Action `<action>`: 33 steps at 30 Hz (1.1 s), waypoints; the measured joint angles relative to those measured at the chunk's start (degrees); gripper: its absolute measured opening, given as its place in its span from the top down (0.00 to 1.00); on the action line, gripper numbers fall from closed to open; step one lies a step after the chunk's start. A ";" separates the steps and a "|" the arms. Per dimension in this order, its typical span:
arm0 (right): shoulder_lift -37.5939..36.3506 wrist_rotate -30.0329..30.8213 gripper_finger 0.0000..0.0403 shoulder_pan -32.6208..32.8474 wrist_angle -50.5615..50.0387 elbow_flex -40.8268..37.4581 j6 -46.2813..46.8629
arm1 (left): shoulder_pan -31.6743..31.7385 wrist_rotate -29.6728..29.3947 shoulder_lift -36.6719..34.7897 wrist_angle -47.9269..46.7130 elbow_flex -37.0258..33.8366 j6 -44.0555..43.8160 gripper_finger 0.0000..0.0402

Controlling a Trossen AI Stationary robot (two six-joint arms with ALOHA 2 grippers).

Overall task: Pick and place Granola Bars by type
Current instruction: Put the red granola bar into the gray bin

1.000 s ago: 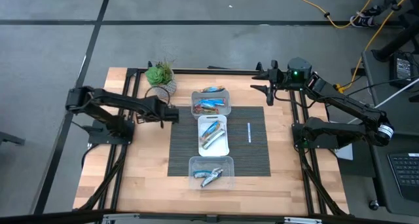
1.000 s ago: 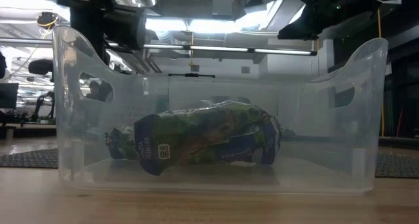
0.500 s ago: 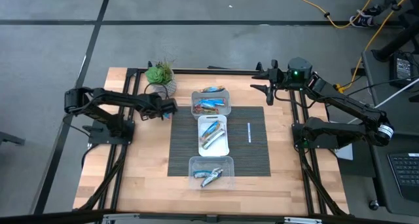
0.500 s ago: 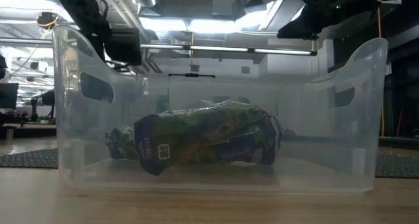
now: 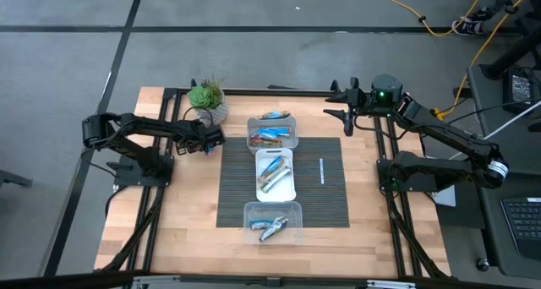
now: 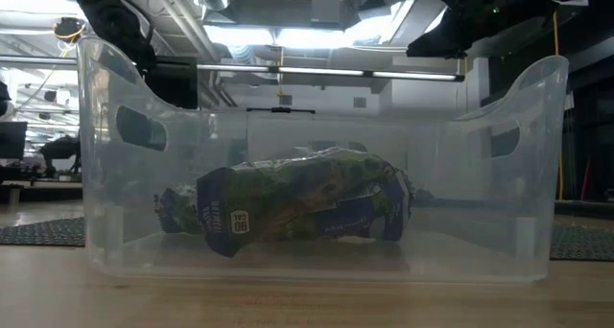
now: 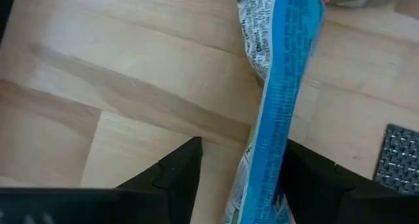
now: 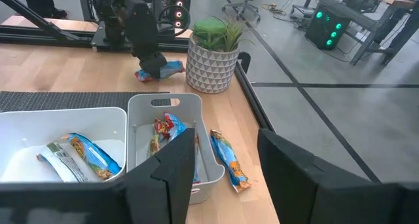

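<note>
Left of centre in the high view, our left gripper (image 5: 213,139) hangs over a blue shiny-wrapped granola bar (image 7: 283,99) on bare wood beside the potted plant (image 5: 206,99). The bar's long axis runs lengthwise between the spread fingers (image 7: 171,178), against one of them. The right gripper (image 5: 336,111), fingers apart and empty, waits at upper right.

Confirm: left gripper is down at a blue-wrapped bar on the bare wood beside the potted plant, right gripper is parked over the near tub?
Not quite. The right gripper hangs at the table's far edge by the far tub, not the near one; the high view shows it. The left gripper is at the blue-wrapped bar on wood beside the potted plant.
</note>
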 joint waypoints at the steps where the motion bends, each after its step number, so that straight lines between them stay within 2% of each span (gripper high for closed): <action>1: 0.00 0.00 0.58 0.01 0.00 0.01 0.00 | -0.09 0.04 0.01 0.01 -0.01 0.19 0.56; 10: 0.00 -0.02 0.58 0.00 0.02 0.01 0.02 | -0.39 0.74 0.02 0.26 -0.09 1.65 0.86; 14: 0.00 -0.02 0.58 0.02 0.04 0.02 -0.05 | -1.97 1.59 -0.29 0.62 -0.04 1.68 0.94; 24: 0.00 -0.03 0.58 0.02 0.09 0.00 0.48 | -10.23 11.41 -3.84 0.43 2.94 7.64 0.94; 29: 0.00 -0.02 0.58 0.01 0.21 0.02 4.31 | -15.63 8.64 -6.82 0.31 7.55 7.91 0.95; 33: 0.00 -0.02 0.58 0.00 0.66 0.00 5.94 | -18.81 4.56 -8.66 0.29 12.48 11.87 0.95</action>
